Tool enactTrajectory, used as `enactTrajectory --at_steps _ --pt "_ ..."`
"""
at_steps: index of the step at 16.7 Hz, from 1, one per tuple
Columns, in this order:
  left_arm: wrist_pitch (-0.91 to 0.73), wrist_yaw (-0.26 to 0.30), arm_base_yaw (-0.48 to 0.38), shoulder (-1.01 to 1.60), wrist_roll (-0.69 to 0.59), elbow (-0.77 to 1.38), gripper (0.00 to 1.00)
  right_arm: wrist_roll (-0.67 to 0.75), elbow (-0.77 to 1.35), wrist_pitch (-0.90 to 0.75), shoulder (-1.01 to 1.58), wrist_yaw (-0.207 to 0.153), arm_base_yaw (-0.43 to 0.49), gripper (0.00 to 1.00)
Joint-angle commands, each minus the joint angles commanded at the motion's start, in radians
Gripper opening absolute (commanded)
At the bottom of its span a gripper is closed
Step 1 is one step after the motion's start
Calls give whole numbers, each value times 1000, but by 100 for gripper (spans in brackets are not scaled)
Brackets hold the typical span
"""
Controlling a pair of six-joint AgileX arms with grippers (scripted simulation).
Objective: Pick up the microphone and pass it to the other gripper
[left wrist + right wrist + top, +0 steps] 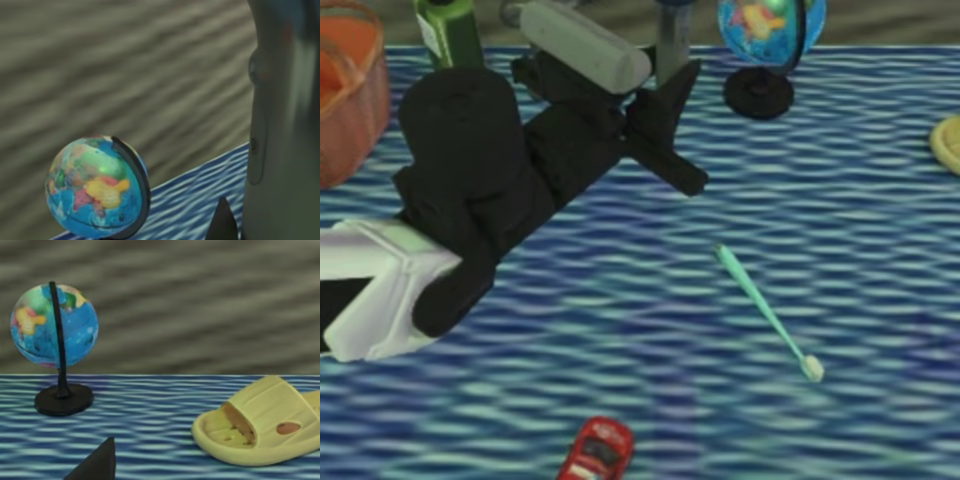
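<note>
Fingers point(670, 165) of L gripper point(695, 127) splayed wide – mic point(285, 125) close beside them

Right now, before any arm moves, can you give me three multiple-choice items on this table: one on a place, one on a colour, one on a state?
1. Where does the globe stand in the top view?
A. the top edge, right of the left gripper
B. the bottom edge
C. the left edge

2. What colour is the toy car?
A. yellow
B. red
C. green

3. How is the toothbrush?
A. held by a gripper
B. upright in a cup
C. lying flat on the table, untouched

Key: 1 A, its base sits up there; 2 B, its body is red; 3 C, nothing is near it. The right arm is outside the top view.
</note>
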Motion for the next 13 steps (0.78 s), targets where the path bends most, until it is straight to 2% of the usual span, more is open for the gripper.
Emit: enactTrajectory --at_steps 3,6,13 --pt "0 0 0 0 0 0 0 0 1 1 2 0 1 100" --pt "0 0 0 0 0 0 0 3 42 38 67 -17 42 100" --pt "0 0 0 0 0 0 0 26 297 276 549 -104 270 100"
